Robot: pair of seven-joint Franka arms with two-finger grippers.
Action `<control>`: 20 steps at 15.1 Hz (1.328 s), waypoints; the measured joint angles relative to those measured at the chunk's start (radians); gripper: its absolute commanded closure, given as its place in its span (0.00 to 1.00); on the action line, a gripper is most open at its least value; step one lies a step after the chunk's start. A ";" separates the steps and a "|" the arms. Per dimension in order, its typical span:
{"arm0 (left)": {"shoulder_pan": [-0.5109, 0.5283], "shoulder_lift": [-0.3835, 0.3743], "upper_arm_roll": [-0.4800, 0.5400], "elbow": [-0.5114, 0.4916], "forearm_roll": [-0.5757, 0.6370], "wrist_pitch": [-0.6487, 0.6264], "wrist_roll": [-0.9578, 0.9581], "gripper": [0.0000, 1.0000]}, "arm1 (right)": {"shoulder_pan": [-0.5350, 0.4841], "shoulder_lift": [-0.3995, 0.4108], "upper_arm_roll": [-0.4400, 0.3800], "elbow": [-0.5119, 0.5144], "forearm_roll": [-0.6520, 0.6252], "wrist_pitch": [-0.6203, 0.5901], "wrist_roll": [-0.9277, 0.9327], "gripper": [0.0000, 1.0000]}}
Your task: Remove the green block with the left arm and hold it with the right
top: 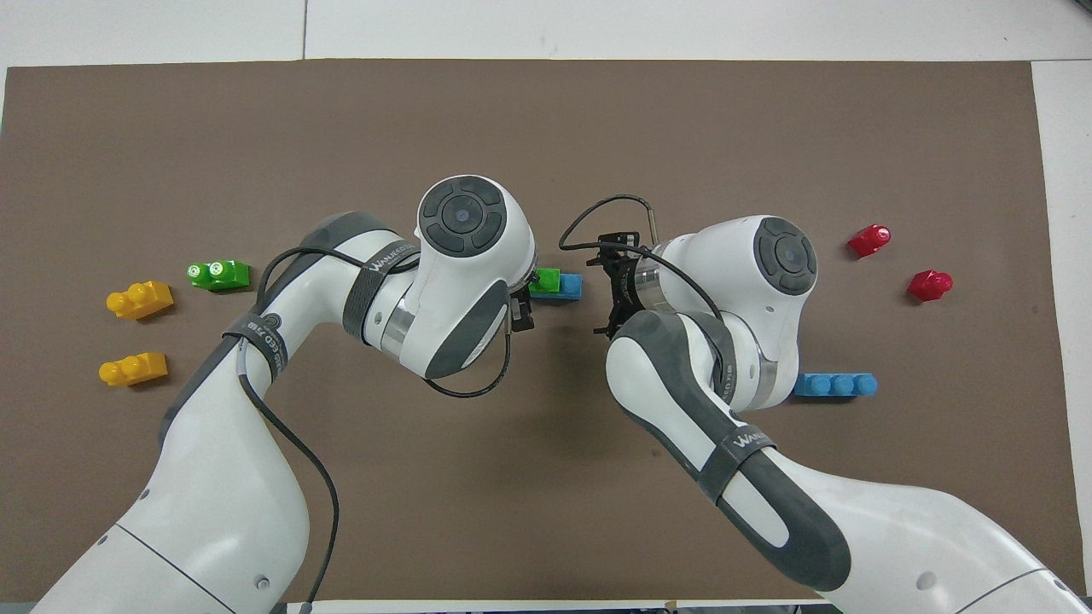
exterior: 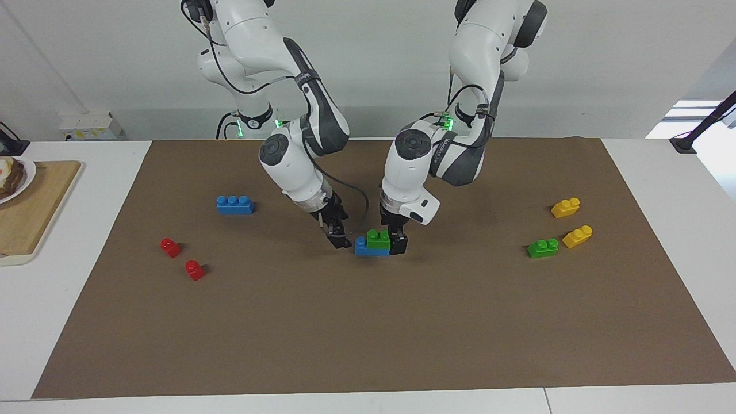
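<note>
**Two grippers flanking a stacked pair of bricks at mid-mat**

The green block [exterior: 379, 239] sits pressed onto a blue brick [exterior: 364, 247] near the middle of the brown mat [exterior: 368, 333]; the blue brick's one uncovered stud lies toward the right arm's end of the table. In the overhead view the pair shows only partly — the green block [top: 543, 280] and the blue brick [top: 570, 285] peek out from under the left arm's wrist.

The left gripper [exterior: 398, 240] is down at the green block's end of the stack, toward the left arm's end of the table, its dark fingers just beside the block; the jaws stand spread, and whether a finger touches the block cannot be told. The right gripper [exterior: 341, 239] hangs tilted just beside the blue brick's bare end, low over the mat, jaws likewise apart and holding nothing.

Other bricks on the mat (none near a gripper):
- a second blue brick [exterior: 234, 204], three studs, toward the right arm's end;
- two red pieces [exterior: 171, 247] [exterior: 195, 269], farther from the robots than that brick;
- a second green brick [exterior: 543, 248] and two yellow bricks [exterior: 565, 207] [exterior: 577, 236], grouped toward the left arm's end.

A wooden board [exterior: 34, 213] lies off the mat on the white table — a plate [exterior: 23, 178] rests at its corner.
</note>
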 measured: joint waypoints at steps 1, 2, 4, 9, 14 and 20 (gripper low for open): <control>-0.001 0.001 0.000 -0.003 0.000 0.006 0.000 0.00 | 0.006 0.008 0.000 0.000 0.007 0.010 0.000 0.02; -0.002 0.001 0.000 -0.004 0.000 0.010 0.000 0.00 | 0.011 0.015 0.000 0.000 0.008 0.020 0.000 0.02; -0.002 0.001 0.000 -0.005 0.000 0.016 0.000 0.00 | 0.016 0.027 0.000 0.000 0.009 0.035 0.000 0.02; -0.002 0.002 0.000 -0.006 0.000 0.022 0.000 0.00 | 0.026 0.041 0.000 0.000 0.012 0.064 0.000 0.02; -0.011 0.002 0.000 -0.006 0.000 0.031 0.000 0.00 | 0.026 0.052 0.000 0.000 0.014 0.082 0.000 0.02; -0.021 0.003 -0.002 -0.034 0.000 0.060 0.000 0.01 | 0.047 0.075 0.000 0.001 0.015 0.122 0.002 0.02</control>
